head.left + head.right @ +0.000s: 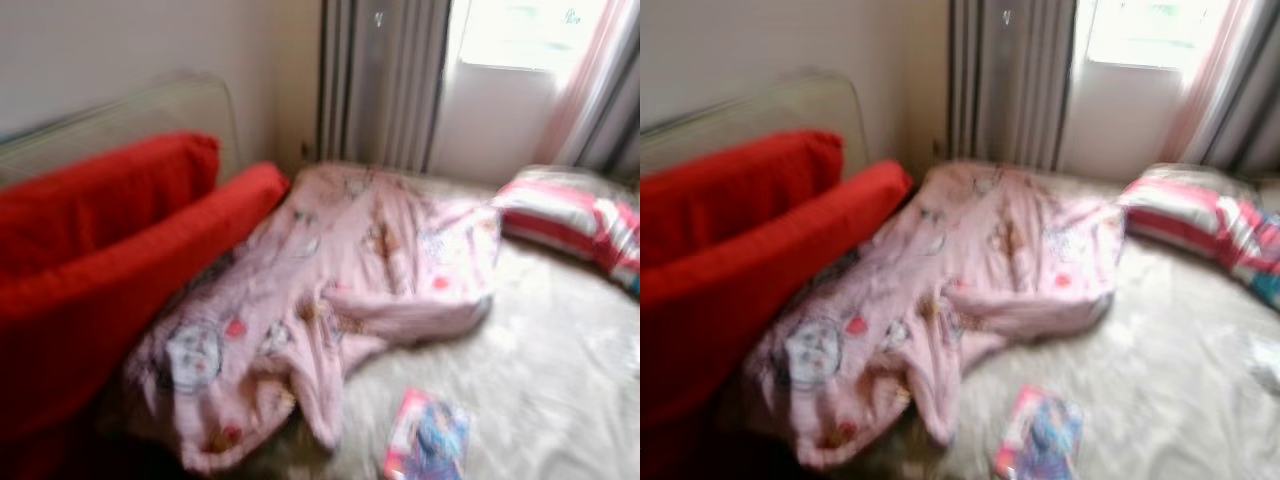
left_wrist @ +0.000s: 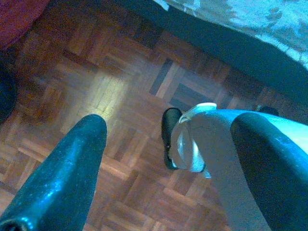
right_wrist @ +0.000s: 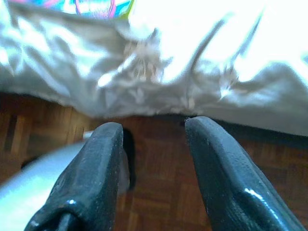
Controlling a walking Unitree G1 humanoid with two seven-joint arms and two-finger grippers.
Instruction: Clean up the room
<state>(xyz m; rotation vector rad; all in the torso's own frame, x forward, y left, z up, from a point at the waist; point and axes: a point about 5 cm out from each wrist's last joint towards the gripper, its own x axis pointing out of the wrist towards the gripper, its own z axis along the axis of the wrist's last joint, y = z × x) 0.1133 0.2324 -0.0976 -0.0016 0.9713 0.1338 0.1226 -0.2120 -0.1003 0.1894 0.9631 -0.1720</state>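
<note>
Lying crumpled across the bed (image 1: 560, 380), a pink blanket (image 1: 330, 300) touches the red cushions (image 1: 110, 260) beside it; a striped pillow (image 1: 570, 215) and small book (image 1: 428, 440) rest nearby. Left hand (image 2: 168, 149) and right hand (image 3: 154, 139) hang spread, empty, over parquet floor (image 2: 120, 96).

— Access over the bed (image 1: 560, 380)?
— Its near right stretch lay bare; a crumpled pink blanket (image 1: 330, 290) blocked the middle and left; a small colourful book (image 1: 428, 440) lay just beside the blanket's near edge.
— Margins?
— Red cushions (image 1: 110, 270) walled the left; a striped pillow (image 1: 575, 215) sat far right; curtains (image 1: 385, 80) closed the rear; parquet floor (image 2: 120, 96) beside the bed lay open.
</note>
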